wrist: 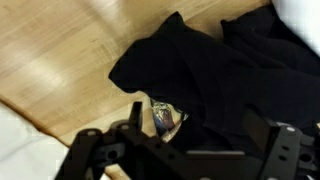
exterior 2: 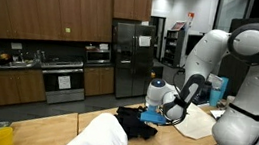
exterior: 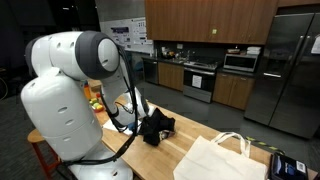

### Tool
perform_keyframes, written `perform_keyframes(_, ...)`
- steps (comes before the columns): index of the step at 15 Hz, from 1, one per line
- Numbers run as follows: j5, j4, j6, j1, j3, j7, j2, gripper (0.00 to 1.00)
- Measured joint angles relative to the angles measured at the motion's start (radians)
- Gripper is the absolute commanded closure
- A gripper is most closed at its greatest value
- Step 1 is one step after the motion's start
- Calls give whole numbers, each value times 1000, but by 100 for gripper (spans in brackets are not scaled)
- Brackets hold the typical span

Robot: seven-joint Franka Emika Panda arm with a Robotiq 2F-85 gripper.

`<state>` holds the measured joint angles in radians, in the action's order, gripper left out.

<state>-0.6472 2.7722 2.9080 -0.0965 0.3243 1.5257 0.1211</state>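
Note:
A crumpled black garment (wrist: 215, 65) lies on the wooden table (wrist: 60, 50). It also shows in both exterior views (exterior: 156, 127) (exterior 2: 135, 122). My gripper (wrist: 195, 135) hangs low over the garment's near edge, open, its two dark fingers (wrist: 135, 128) spread wide with cloth and bare table below them. A small colourful printed patch (wrist: 165, 118) peeks out beside the left finger. In an exterior view the gripper (exterior 2: 170, 110) is at the cloth's right end, next to something blue (exterior 2: 152, 116). I cannot tell whether the fingers touch the cloth.
A white bag (exterior: 215, 158) stands on the table near the garment. A white bundle (exterior 2: 99, 137) lies to the cloth's left and a flat pale bag (exterior 2: 199, 120) to its right. Kitchen cabinets and a steel fridge (exterior 2: 126, 57) stand behind.

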Motion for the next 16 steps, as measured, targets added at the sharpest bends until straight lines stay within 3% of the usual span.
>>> perform_keyframes(3, -173, -3, -9, -18, 33, 107, 0, 0)
perform_keyframes(4, -225, -4, -10, -23, 43, 143, 0, 23)
perform_keyframes(7, -377, -17, -19, -32, 67, 251, -1, 38)
perform_keyframes(11, -552, -38, -33, -34, 78, 385, -3, 71)
perform_keyframes(13, -616, -47, -37, -34, 79, 447, -11, 33)
perform_keyframes(14, -634, -52, -39, -34, 79, 469, -17, 32)
perform_keyframes(15, -638, -56, -41, -34, 79, 475, -26, 53)
perform_keyframes(16, -638, -57, -41, -34, 79, 474, -33, 22)
